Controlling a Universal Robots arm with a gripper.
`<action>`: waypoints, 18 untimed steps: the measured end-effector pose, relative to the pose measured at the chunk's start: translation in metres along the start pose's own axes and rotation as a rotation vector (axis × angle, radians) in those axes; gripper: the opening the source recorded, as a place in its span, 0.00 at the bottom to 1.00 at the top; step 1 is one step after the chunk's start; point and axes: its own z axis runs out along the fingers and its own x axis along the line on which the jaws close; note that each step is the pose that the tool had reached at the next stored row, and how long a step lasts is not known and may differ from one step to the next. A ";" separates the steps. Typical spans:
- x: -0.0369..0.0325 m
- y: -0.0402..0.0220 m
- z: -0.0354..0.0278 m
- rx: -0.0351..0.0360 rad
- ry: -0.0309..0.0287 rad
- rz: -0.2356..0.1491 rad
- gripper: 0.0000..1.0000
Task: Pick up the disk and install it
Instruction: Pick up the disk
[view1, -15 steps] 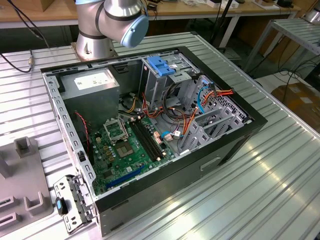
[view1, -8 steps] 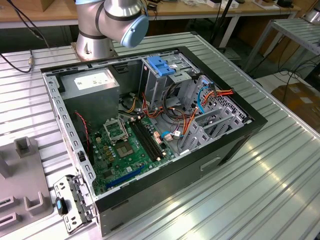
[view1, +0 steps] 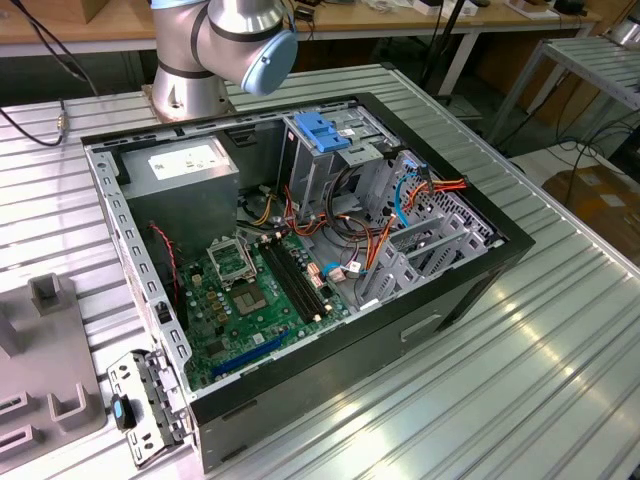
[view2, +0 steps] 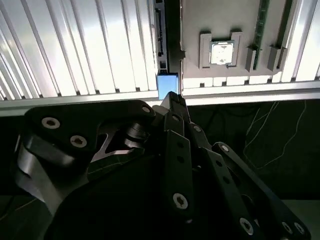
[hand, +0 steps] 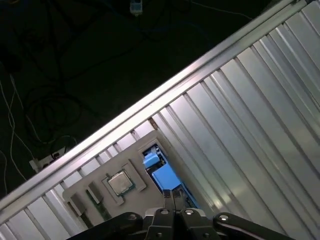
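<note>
Disk (view1: 322, 130) in grey tray, tool (hand: 170, 193) pinched narrow, empty, pointing down over blue tab (hand: 162, 176)

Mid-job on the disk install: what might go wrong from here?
1. The gripper is shut, lined up in both wrist views with a blue part in the grey tray; it may be the wrong piece.
2. Orange and red cables lie loose by the drive cage in the exterior view and might snag anything slid in.
</note>
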 end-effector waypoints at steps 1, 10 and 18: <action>0.0000 0.0000 0.0004 -0.0004 0.0003 -0.018 0.11; 0.0001 -0.0001 0.0056 -0.0045 0.0040 -0.240 0.17; 0.0003 -0.0002 0.0114 -0.0056 0.0055 -0.384 0.54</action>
